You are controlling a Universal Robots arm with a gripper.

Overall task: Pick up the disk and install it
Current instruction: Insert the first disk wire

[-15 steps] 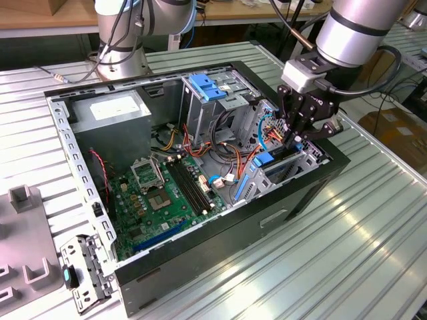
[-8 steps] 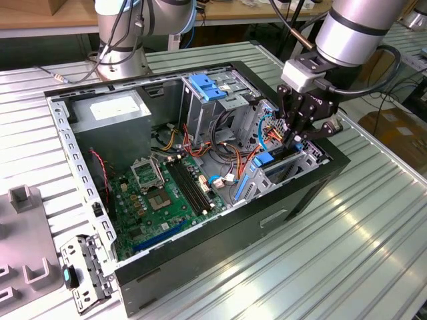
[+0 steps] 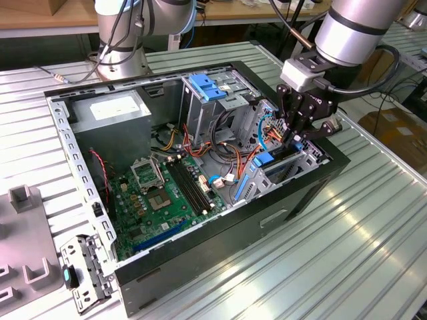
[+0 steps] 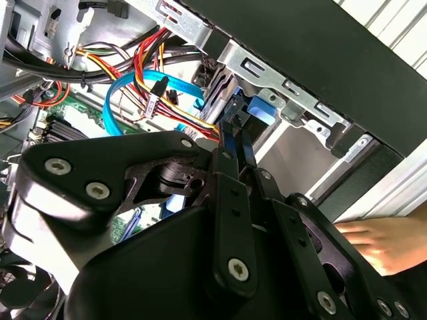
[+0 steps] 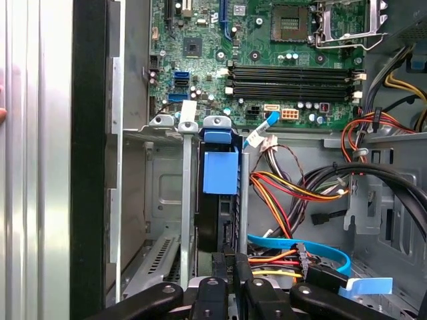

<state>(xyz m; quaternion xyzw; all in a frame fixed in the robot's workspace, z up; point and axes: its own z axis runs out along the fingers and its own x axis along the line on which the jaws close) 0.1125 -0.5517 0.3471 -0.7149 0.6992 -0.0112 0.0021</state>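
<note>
Open computer case (image 3: pixel 200 267) on table (image 3: pixel 373 253); disk (image 5: pixel 220 173) edgewise in drive bay (image 5: pixel 167 200) at case's exterior-view right; gripper (image 3: pixel 293 137) directly above disk.

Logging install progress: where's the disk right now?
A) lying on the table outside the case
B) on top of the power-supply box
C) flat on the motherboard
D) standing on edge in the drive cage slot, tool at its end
D: the disk stands on edge between the drive cage rails, with the tool at its near end.
</note>
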